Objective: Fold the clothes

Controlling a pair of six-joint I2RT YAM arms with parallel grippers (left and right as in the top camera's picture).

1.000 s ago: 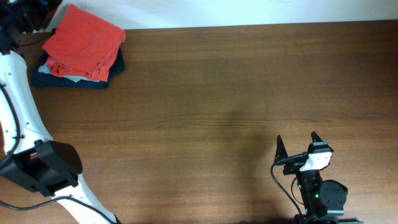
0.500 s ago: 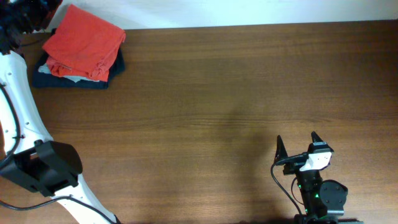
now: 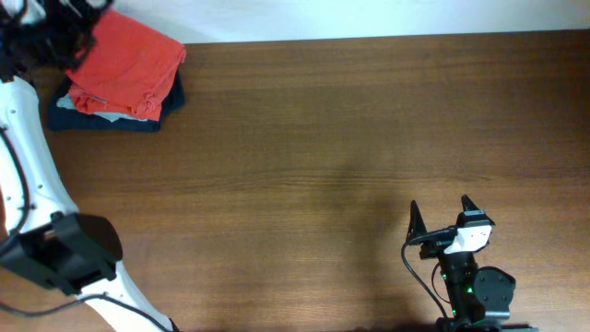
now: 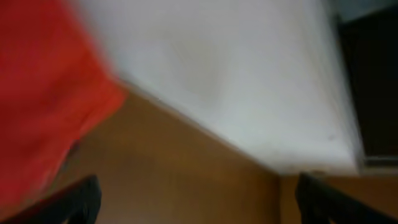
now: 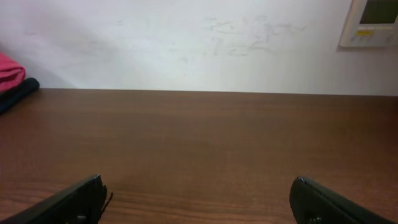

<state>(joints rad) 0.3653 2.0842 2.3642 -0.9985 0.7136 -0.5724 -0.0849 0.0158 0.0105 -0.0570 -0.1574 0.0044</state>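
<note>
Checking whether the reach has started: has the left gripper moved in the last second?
Yes. The left gripper has shifted down in the overhead view, now overlapping the top-left corner of the unmoved clothes stack.

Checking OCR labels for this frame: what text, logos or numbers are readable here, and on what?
Nothing can be read in any view.
Wall panel, right wrist view: a small yellow label and a dark screen, too small to read.
Orange-red folded garment, top of the stack in the overhead view: no print showing; only a blur in the left wrist view.
</note>
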